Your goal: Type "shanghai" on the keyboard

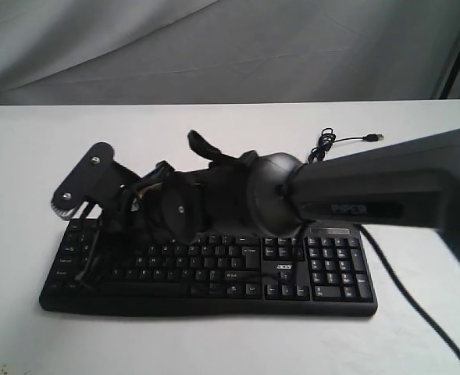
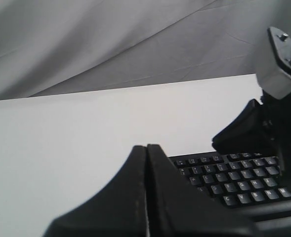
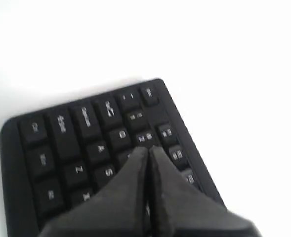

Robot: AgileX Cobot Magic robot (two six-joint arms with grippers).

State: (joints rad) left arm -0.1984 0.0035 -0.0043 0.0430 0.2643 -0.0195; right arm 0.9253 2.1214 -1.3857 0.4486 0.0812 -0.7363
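Observation:
The black keyboard [image 1: 237,269] lies across the white table, numeric keypad to the right. My right arm reaches over it from the right to its left end. Its gripper [image 1: 105,238] is hard to pick out against the black keys. In the right wrist view that gripper [image 3: 147,149] is shut with nothing in it, its tips just above the keyboard [image 3: 71,143] near the 2 key, beside A, S and Z. My left gripper [image 2: 146,147] is shut and empty, held up beside the left part of the keyboard [image 2: 244,182]. I cannot find it in the exterior view.
The keyboard's thin USB cable [image 1: 347,141] lies coiled behind it, plug to the right. Another black cable [image 1: 413,301] runs off the table's front right. The right arm's camera bracket [image 2: 281,64] hangs over the keys. Grey cloth backs the table.

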